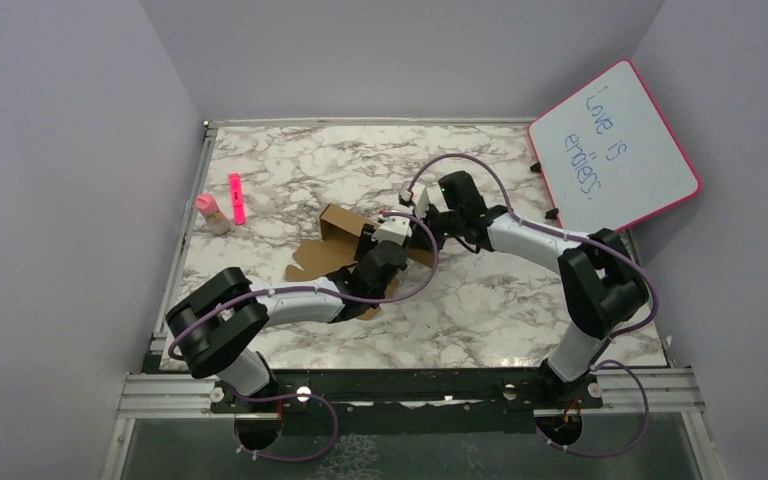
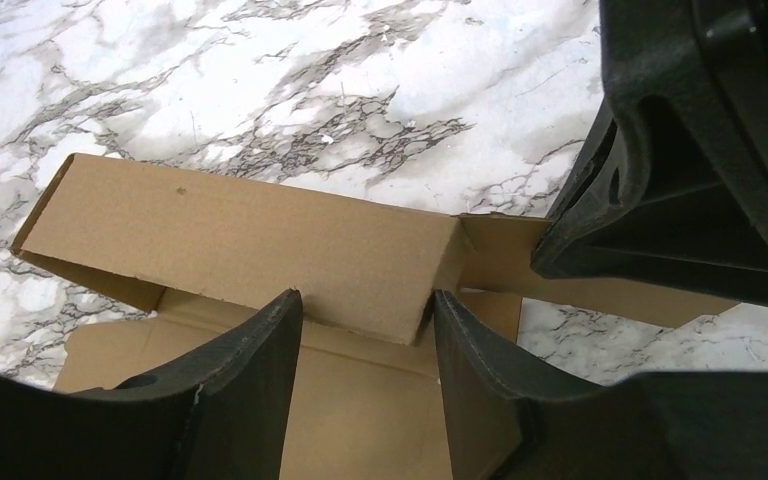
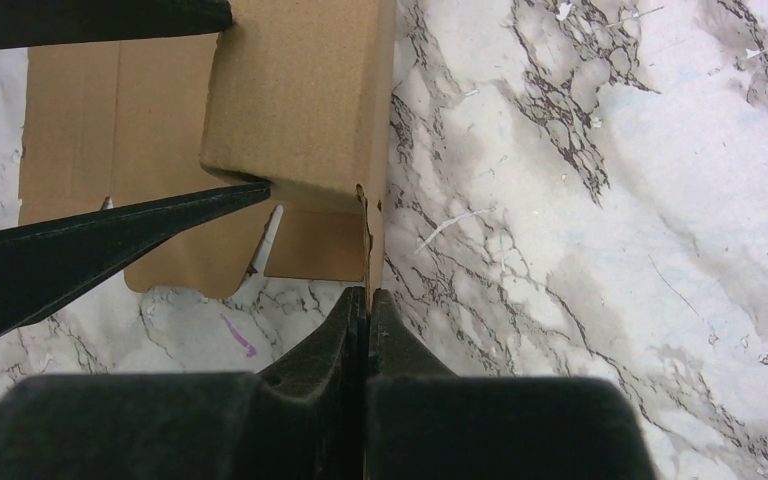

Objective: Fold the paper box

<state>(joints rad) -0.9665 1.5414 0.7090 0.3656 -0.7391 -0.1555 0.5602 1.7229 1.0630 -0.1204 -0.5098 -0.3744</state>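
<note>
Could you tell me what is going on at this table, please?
The robot is folding the paper box, a partly folded brown cardboard sheet on the marble table. The right gripper has its jaws shut on one thin edge; the left gripper straddles a raised flap with its jaws open.

One paper box [image 1: 322, 255] — one whiteboard [image 1: 615, 150]
</note>
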